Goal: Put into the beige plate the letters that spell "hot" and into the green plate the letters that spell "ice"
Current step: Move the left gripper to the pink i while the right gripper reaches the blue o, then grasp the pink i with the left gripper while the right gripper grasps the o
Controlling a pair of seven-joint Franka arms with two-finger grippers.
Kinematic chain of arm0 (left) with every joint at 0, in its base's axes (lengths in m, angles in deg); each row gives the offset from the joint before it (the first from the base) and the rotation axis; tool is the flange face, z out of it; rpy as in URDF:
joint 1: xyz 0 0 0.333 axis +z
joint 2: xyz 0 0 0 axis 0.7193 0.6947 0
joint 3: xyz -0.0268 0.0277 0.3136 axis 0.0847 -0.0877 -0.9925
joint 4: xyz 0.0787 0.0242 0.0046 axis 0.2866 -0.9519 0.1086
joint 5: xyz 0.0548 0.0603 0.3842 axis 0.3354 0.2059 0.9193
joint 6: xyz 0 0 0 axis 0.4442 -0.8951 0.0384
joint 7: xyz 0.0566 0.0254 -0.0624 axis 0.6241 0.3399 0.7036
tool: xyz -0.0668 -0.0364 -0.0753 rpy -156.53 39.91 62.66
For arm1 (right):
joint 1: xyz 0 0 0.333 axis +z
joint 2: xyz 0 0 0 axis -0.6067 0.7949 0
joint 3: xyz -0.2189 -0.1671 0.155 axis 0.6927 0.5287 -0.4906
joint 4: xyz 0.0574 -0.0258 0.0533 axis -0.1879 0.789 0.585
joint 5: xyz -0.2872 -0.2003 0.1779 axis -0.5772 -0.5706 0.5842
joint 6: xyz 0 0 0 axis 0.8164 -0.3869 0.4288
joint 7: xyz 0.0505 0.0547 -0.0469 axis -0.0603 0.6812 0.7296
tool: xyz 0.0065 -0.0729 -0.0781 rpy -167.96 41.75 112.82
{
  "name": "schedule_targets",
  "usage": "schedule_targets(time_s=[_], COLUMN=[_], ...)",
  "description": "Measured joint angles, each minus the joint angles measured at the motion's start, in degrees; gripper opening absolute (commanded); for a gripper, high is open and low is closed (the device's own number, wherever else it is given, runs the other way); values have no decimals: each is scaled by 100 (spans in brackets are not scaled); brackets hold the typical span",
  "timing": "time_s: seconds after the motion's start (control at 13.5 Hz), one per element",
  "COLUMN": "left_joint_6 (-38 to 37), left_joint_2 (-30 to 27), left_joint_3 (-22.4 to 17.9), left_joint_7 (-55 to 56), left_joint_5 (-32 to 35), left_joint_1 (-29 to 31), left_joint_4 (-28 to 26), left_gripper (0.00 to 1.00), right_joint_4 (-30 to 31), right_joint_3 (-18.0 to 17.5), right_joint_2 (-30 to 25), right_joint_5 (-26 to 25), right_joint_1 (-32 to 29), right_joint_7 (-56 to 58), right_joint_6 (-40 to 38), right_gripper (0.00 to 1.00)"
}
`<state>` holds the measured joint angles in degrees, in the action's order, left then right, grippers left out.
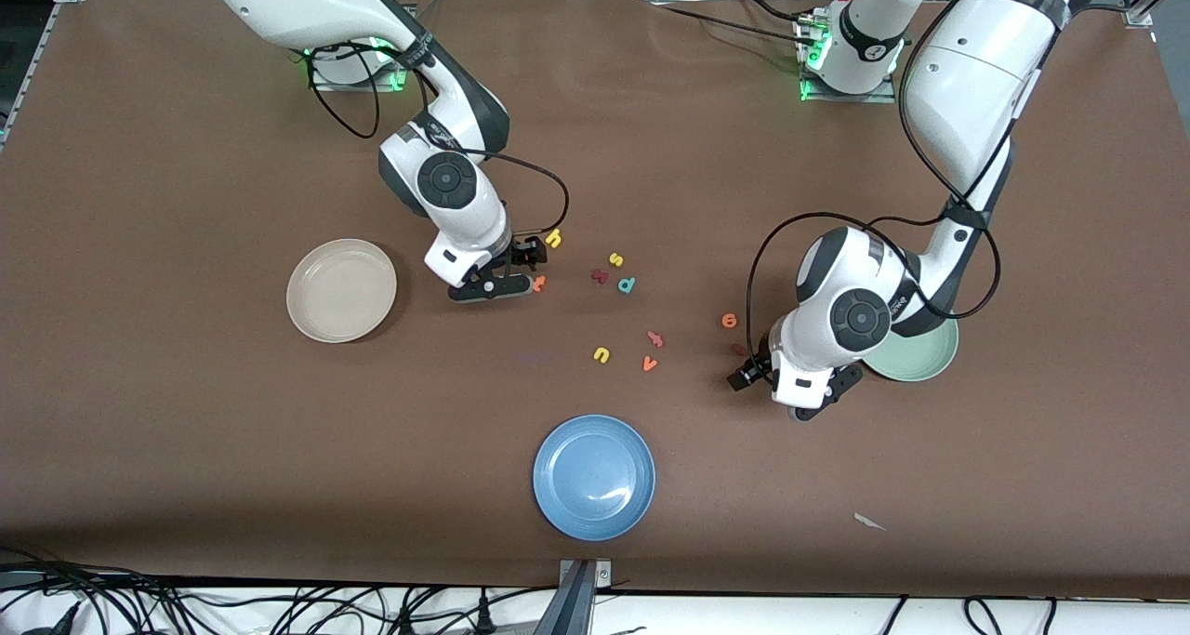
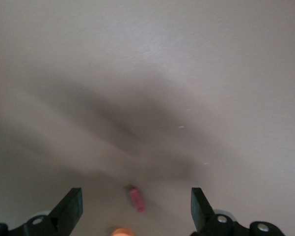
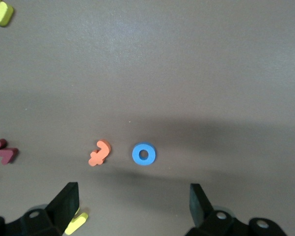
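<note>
Right pincer (image 1: 532, 261) sits low over the table (image 1: 186, 430) at centre-left of the front view, beside the beige plate (image 1: 341, 290); its fingers (image 3: 64, 201) are spread apart and grasp nothing; in the right wrist view the orange "t" (image 3: 99, 153) and the blue "o" (image 3: 144, 154) lie flat just beside each other ahead of the spread fingers, apart from them; the yellow "h" (image 1: 554, 238) lies touching-close to this pincer in the front view.

Left pincer (image 1: 755, 367) sits low over the table at centre-right of the front view, next to the green plate (image 1: 930, 361), which the arm partly covers; fingers (image 2: 71, 209) released, wide, empty; the dark red "i" (image 2: 136, 198) lies between them on the table, not touched; the orange "e" (image 1: 730, 320) lies near, slightly higher in the front view.

Teal "c": cannot find it in any view.

Both plates hold no letters; blue plate (image 1: 594, 476) at lower centre; loose letters (image 1: 628, 284) scattered mid-frame.
</note>
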<state>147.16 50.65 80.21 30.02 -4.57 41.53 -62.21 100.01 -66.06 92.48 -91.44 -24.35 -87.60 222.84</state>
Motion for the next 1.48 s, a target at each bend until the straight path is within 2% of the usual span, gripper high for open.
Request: schedule_targets(time_s=[0.22, 0.37, 0.52, 0.59, 0.89, 1.04, 1.11, 1.18, 1.33, 1.48], left_joint_6=[-163, -155, -113, -98, -63, -23, 16, 38, 75, 102], left_joint_2=[11, 38, 94, 136, 283, 348, 355, 355, 354, 354], left_joint_3=[-13, -11, -2, 3, 21, 21, 21, 21, 24, 35], left_joint_7=[732, 1192, 1520, 1589, 1663, 1676, 1711, 1753, 1785, 1790], left_joint_5=[0, -1, -2, -2, -3, -3, -3, -3, -3, -4], left_joint_1=[8, -7, -51, -72, -133, -197, -223, -238, -240, -240], left_joint_4=[-5, -6, -18, -33, -57, -58, -56, -50, -44, -24], left_gripper=[90, 89, 83, 81, 74, 65, 57, 48, 24, 17], right_joint_4=[0, 0, 2, 25, 308, 345, 345, 345, 345, 345], right_joint_3=[22, 28, 36, 52, 146, 147, 147, 145, 145, 143], right_joint_2=[215, 259, 299, 324, 396, 412, 413, 414, 415, 415], right_joint_5=[-108, -112, -134, -182, -269, -270, -271, -272, -275, -291], right_joint_1=[-2, -3, -3, -2, -2, 0, 7, 16, 55, 101], right_joint_7=[0, 0, 0, 0, -1, -1, 0, -1, -1, 0], right_joint_6=[185, 195, 202, 252, 729, 778, 786, 789, 790, 794], right_gripper=[100, 99, 98, 93, 85, 81, 79, 77, 76, 76])
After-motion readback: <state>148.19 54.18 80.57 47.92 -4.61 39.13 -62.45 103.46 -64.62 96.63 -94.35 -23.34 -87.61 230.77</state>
